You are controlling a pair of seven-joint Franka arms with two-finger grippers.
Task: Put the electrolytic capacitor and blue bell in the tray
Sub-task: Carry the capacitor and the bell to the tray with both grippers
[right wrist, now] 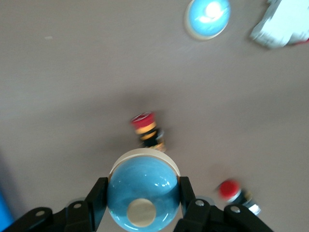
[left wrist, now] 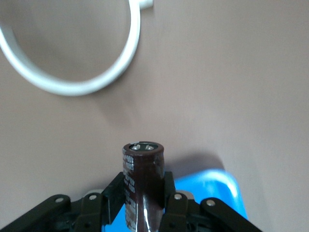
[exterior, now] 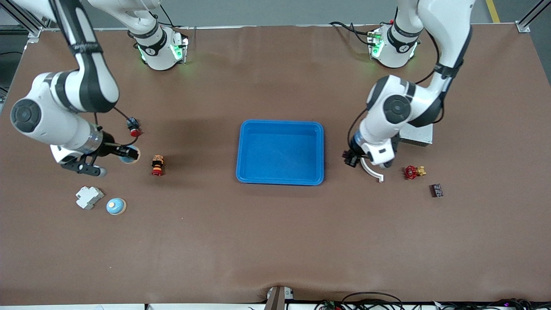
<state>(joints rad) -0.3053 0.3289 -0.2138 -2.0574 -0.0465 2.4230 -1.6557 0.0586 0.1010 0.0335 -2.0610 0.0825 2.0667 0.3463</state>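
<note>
We are holding both parts aloft: our left hand [left wrist: 145,212] is clamped shut on the electrolytic capacitor [left wrist: 142,181], over the worktop [exterior: 275,241] just off the tray [exterior: 280,151] at its three o'clock, while our right hand [right wrist: 142,203] is gripping the blue bell [right wrist: 142,193] well out at nine o'clock. We are aiming to carry each level over the rim, lowering before releasing.

The right arm bends low, its right gripper [exterior: 125,153] clamped on the blue bell [right wrist: 143,194]. The left arm folds at its elbow, its left gripper [exterior: 351,158] gripping the electrolytic capacitor [left wrist: 143,181].
</note>
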